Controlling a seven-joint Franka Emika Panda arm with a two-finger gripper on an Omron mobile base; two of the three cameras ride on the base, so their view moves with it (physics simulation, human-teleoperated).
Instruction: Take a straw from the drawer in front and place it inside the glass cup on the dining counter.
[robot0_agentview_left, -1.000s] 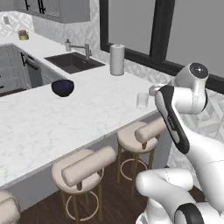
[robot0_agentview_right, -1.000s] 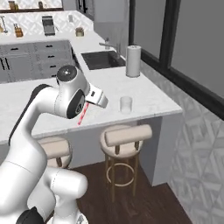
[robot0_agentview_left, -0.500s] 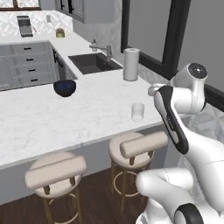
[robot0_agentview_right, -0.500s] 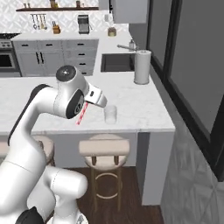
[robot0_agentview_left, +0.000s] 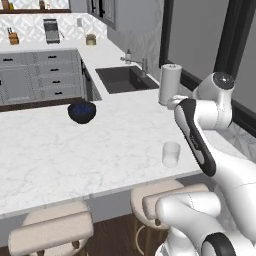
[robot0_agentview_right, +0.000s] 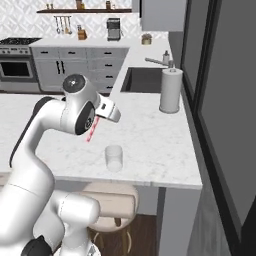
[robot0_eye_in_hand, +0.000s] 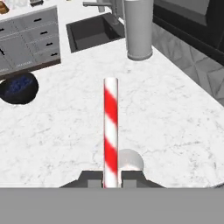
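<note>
base has driven nearer, glass cup (robot0_agentview_right: 114, 157) larger | jaws clamped on straw (robot0_eye_in_hand: 110, 131) | hand view: cup behind straw

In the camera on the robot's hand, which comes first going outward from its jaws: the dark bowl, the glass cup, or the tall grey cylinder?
1. The glass cup, right beside the held straw.
2. The dark bowl, off to the left.
3. The tall grey cylinder, farthest ahead by the sink.

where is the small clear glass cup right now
The small clear glass cup stands on the white marble dining counter near its front edge, above a round beige stool; in the hand view it sits just behind the red-and-white striped straw.
</note>
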